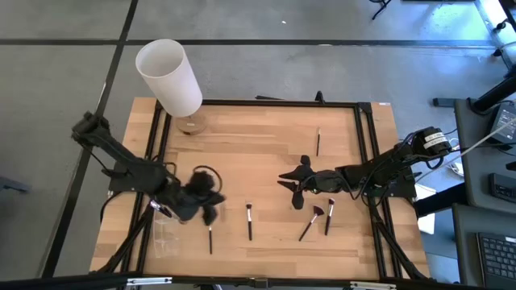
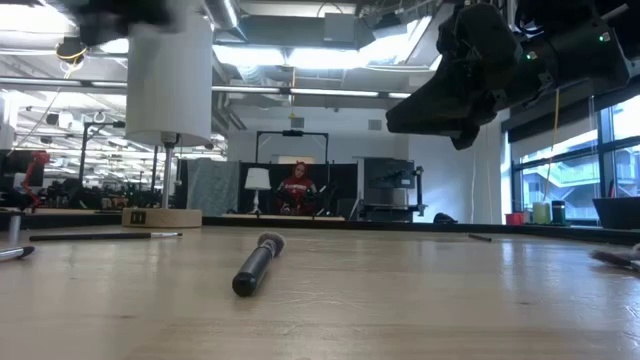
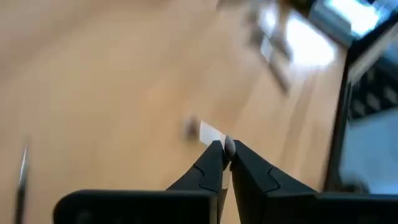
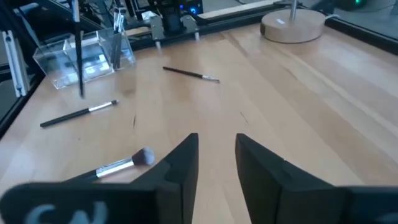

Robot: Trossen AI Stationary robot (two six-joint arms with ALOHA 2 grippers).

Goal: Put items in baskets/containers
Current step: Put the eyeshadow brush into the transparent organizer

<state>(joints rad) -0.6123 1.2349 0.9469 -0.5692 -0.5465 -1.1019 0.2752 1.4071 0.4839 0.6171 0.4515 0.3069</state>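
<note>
The container (image 4: 84, 53) sits clear and pale at the counter's (image 1: 258, 145) near-left corner, right by the frame. A dark brush (image 4: 78, 46) hangs upright over it, tip down at its rim, though whether it touches I can't tell. That brush is pinched in the left gripper (image 3: 225, 149), whose fingers (image 3: 208, 165) are pressed together on its silver ferrule. From above, the left gripper (image 1: 197, 201) hovers just beside the container (image 1: 165, 234).

Out on the bare wood lie more brushes: one (image 1: 210, 238) just under the left gripper, another (image 1: 249, 221) near the middle, a pair (image 1: 318, 217) lying side by side to the right, one of them with a reddish head. A lone thin one (image 1: 318, 142) rests farther back.

The right gripper (image 1: 294, 184) hangs over the centre-right of the counter, well above the wood, its fingers (image 4: 186, 162) narrowly apart and holding nothing. A silver-ferruled brush (image 4: 121, 163) lies just ahead of them.

The white cylinder (image 1: 169, 76) on its round wooden base stands at the far-left corner.
</note>
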